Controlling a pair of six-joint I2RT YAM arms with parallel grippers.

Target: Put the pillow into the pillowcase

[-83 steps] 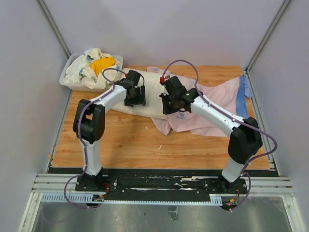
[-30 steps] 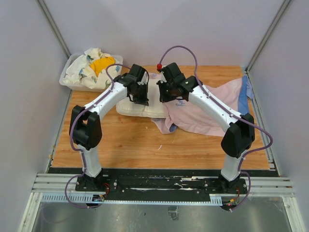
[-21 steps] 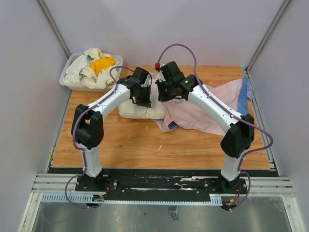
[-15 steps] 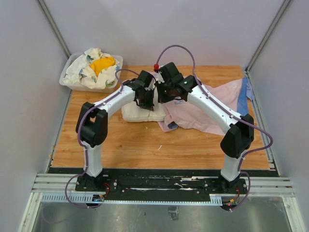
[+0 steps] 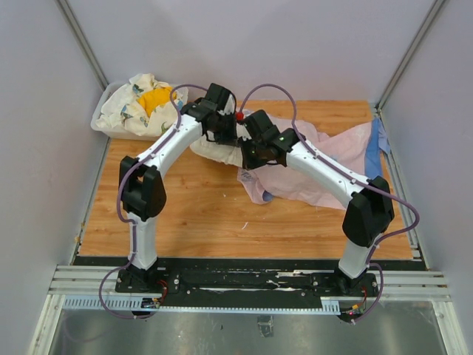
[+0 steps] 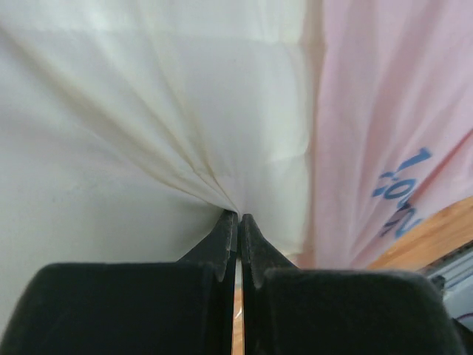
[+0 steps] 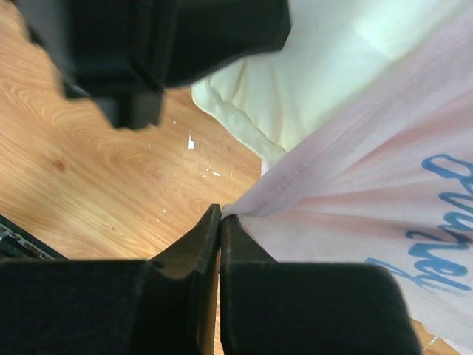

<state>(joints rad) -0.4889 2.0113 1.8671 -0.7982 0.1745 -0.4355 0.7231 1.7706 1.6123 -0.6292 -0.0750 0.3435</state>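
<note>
The left jaws pinch a gathered fold of the pillow at their tips; the right jaws grip the pillowcase by its pink edge, upper centre.

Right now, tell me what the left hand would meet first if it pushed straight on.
The pillow: the left hand pinches its cream fabric, so more pillow probably lies straight ahead. The pink pillowcase sits just right of that line.

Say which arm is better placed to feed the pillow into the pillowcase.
Left: the left end effector is shut on the pillow, while the right end effector pinches the pillowcase edge.
</note>
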